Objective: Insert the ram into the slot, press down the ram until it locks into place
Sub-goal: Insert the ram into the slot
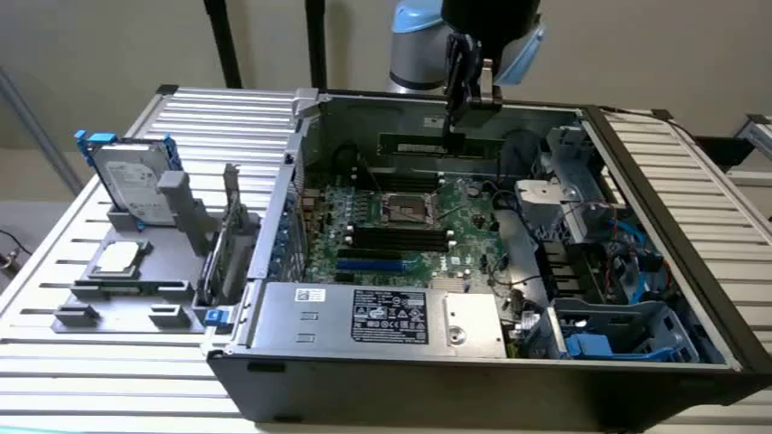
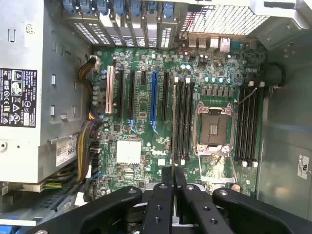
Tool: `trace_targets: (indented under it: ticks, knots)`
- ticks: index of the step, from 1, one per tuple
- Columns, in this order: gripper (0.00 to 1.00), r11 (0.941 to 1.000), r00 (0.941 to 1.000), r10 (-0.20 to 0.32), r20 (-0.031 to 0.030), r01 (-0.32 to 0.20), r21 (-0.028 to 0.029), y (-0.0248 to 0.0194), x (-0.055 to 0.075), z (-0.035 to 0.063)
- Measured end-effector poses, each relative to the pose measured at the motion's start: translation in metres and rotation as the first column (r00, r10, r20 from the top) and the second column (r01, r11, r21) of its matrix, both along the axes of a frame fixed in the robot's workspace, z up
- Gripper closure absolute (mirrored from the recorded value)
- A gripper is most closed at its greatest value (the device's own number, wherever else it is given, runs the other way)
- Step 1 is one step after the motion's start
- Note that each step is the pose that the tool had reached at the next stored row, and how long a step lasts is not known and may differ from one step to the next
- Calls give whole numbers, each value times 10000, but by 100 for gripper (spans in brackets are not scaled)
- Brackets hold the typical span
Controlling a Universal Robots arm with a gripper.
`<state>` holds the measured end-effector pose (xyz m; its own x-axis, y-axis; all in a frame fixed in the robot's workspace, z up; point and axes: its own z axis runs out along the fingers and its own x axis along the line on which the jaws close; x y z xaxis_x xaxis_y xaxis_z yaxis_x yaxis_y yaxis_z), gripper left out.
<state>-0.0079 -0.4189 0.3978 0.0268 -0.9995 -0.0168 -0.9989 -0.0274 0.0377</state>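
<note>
Tool (image 1: 455, 134) hangs over the far side of the open case (image 1: 483, 389). Its fingers are clamped on the ram (image 1: 410, 144) near the stick's middle. The ram is level, long edge down (clear of the board). Black slots (image 1: 396, 239) lie just in front of the CPU socket (image 1: 407, 210), well apart from the ram, with a blue slot (image 1: 368, 265) beside them. Power supply (image 1: 380, 316) sits at the case's near edge. On the bench (image 1: 49, 362), at the exterior view's left, a grey fixture (image 1: 133, 303) holds an upright hard drive (image 1: 130, 181).
</note>
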Motion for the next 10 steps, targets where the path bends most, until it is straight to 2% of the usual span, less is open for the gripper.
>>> trace_targets:
  ticks: [10]
  knots:
    - [87,10000,10000,0,0,0,0,0,0,0]
